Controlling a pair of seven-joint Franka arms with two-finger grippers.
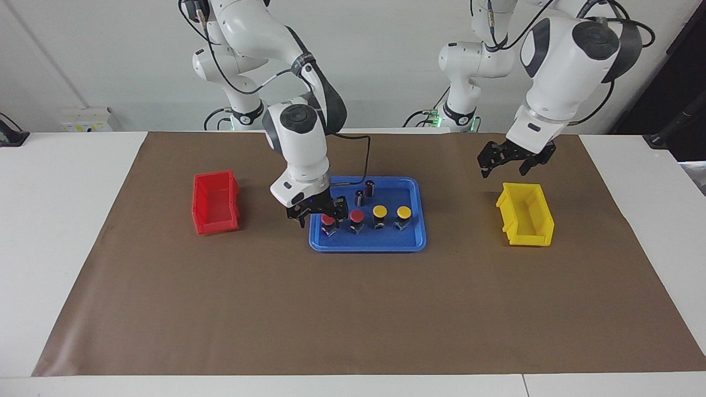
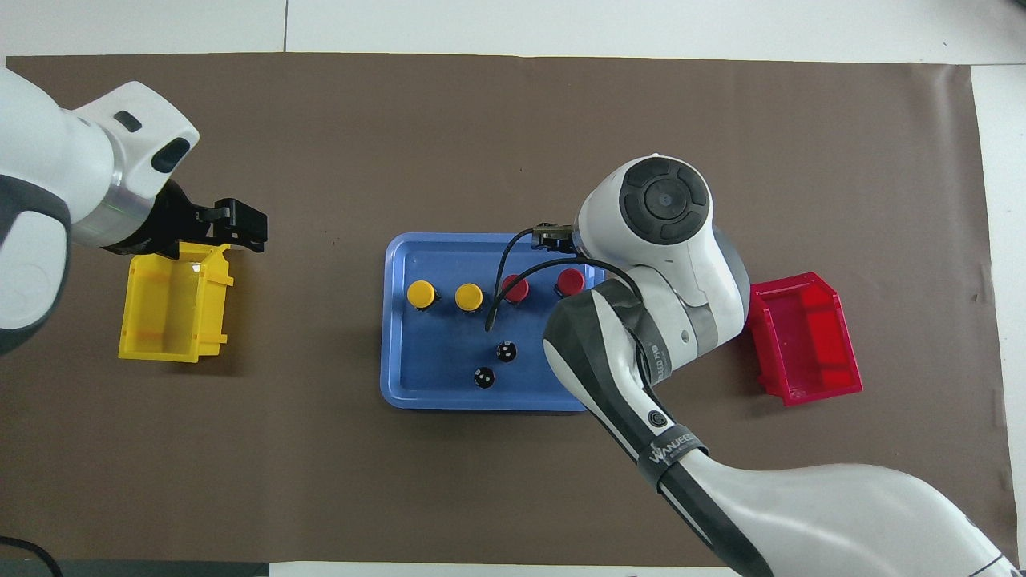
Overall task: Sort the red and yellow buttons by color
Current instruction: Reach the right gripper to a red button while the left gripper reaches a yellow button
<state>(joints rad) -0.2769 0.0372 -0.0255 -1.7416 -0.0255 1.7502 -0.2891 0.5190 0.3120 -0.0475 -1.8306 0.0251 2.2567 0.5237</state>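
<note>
Brown paper covers the white counter, plain wall at the robots' end.

Right tool is above the blue tray, over the red button nearest the right arm's end. Fingers look to be above its cap with a gap between them, so parted, not clamped (best guess; the wrist hides most of it from above). No lift visible, button sits on the tray floor.

Second red button is just beside it in the same row, then the two yellow buttons and toward the left arm's end. Two small dark cylinders stand in the tray nearer to the robots, not part of the sort.

Red bin sits toward the right arm's end, well apart from the tray, nothing in it. Yellow bin toward the left arm's end, also holding nothing.

Left tool moves through the air over the yellow bin's edge farther from the robots, fingers spread, carrying nothing.

Progress: zero of four sorted. First red pick is under way; both reds and both yellows are left to do.
</note>
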